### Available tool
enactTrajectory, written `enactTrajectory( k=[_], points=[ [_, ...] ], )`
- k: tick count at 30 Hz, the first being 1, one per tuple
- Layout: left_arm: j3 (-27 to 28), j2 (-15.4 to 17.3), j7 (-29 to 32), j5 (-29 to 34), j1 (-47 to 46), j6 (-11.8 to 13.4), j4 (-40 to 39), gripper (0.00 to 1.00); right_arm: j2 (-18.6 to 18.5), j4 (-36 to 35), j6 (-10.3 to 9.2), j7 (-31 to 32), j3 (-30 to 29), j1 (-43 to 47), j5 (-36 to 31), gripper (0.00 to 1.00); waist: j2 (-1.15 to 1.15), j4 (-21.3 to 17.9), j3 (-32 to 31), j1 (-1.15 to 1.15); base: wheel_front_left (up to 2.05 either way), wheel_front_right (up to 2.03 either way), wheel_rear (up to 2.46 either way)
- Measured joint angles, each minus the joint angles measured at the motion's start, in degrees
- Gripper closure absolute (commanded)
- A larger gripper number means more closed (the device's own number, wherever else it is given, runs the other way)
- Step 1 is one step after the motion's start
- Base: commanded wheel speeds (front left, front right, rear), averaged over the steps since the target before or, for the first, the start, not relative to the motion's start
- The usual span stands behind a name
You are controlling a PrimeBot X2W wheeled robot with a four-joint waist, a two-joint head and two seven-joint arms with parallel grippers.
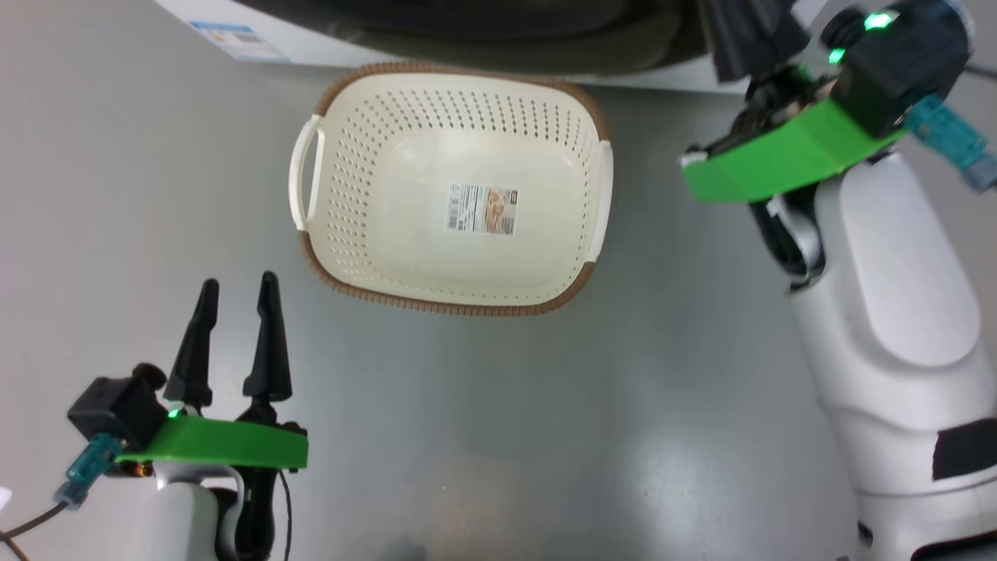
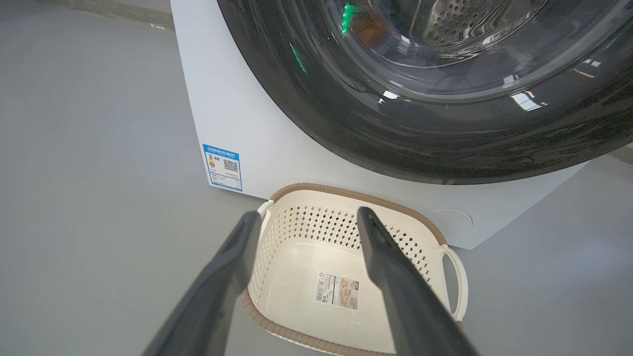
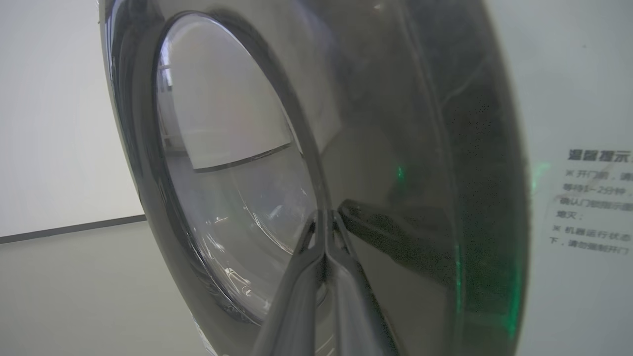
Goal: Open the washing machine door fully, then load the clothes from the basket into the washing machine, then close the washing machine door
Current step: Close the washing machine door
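Observation:
The cream basket (image 1: 350, 195) with its brown rim stands on the floor in front of the washing machine (image 2: 257, 143) and holds nothing but its sticker. The clothes are out of view. The door (image 2: 445, 143) lies against the machine's front, and the steel drum (image 2: 460, 20) shows through its glass. My left gripper (image 1: 237, 292) hangs open, near and left of the basket, fingers (image 2: 395, 277) pointing at it. My right gripper (image 3: 324, 215) is shut, its tips touching the door (image 3: 420, 148) where the glossy black rim meets the glass.
Grey floor (image 1: 545, 436) stretches to the left, right and front of the basket. A blue label (image 2: 223, 167) sits low on the machine's left corner, and a round filter cap (image 2: 452, 220) sits behind the basket. My pale right forearm (image 1: 888, 296) rises along the right side.

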Motion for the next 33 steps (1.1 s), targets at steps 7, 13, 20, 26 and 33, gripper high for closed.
enactTrajectory(
  k=[7,13,20,26,33],
  points=[
    [-1.0,-0.1,0.0,-0.4,-2.0,0.0,-0.1,0.00,-0.9,2.0,0.04,0.0,-2.7,-5.8,-1.6,1.00,0.00,0.6,3.2,0.00,0.00,0.00,0.00],
    [-1.3,-0.2,0.0,-0.8,-2.5,0.0,0.0,0.00,-0.7,4.2,0.66,-0.3,-5.8,-8.4,-4.1,1.00,0.00,1.7,4.2,0.00,0.00,0.00,0.00],
    [0.6,-0.2,0.0,-1.0,-2.7,0.0,-0.1,0.00,-0.6,4.9,0.71,-0.5,-6.0,-8.1,-4.0,1.00,0.00,1.2,3.0,0.00,0.00,0.00,0.00],
    [2.9,-0.2,0.0,-0.6,-2.3,0.0,-0.3,0.00,-0.8,1.8,0.38,-0.5,-6.7,-2.9,-2.7,1.00,0.00,0.0,0.2,0.00,0.00,0.00,0.00],
    [6.7,-0.3,-0.1,1.0,1.2,0.0,2.7,0.00,-0.1,-2.2,0.38,-0.5,-7.0,11.2,0.2,0.11,0.00,-1.8,-5.3,0.00,0.00,0.00,0.00]
  ],
)
